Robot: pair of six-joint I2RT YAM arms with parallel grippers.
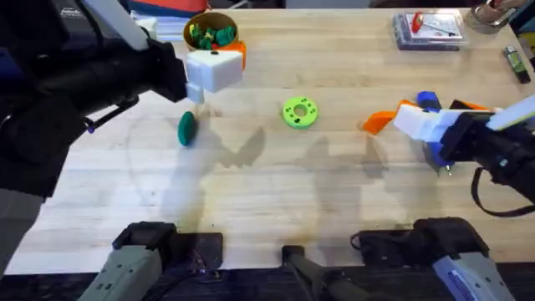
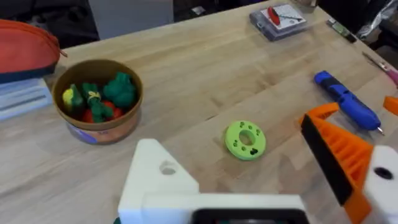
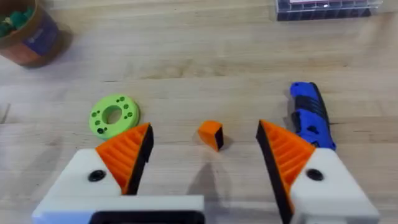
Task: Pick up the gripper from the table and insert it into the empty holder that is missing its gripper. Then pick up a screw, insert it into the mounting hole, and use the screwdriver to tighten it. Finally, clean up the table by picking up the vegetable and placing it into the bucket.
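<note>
Left wrist view first: the left gripper [image 2: 231,142] has its fingers spread wide with nothing between them. One finger is just the bare white holder [image 2: 155,182] with a round hole in its face. The other one has its orange ribbed pad [image 2: 339,155] on. The lime disc [image 2: 245,139] lies flat on the bench [image 2: 205,68], out past the gap between the two fingers. The screwdriver [image 2: 348,102] lies on the bench a bit off from the disc, on the padded finger's side. The bucket [image 2: 96,99] stands well apart from the disc on the holder's side, with toy veggies already in it. A red pouch [image 2: 25,53] is next to the bucket, and a clear case [image 2: 280,17] sits far beyond the disc.

Right wrist view: the right gripper [image 3: 204,129] is spread wide too, both orange pads on, pinching nothing. A small orange wedge [image 3: 211,134] sits on the bench right between the fingertips, not touching either one. The disc is just outside one finger and the screwdriver just outside the other, so the wedge is between those two.

Overhead: the vegetable [image 1: 185,128] lies on the bench left of the disc [image 1: 299,112], clear of it. The bucket [image 1: 209,32] is up and left of the disc, and the left gripper's white block hangs just in front of it. The right gripper is to the right of the disc, with the screwdriver [image 1: 430,104] partly under it. Can't pick out the wedge for sure from up here.
</note>
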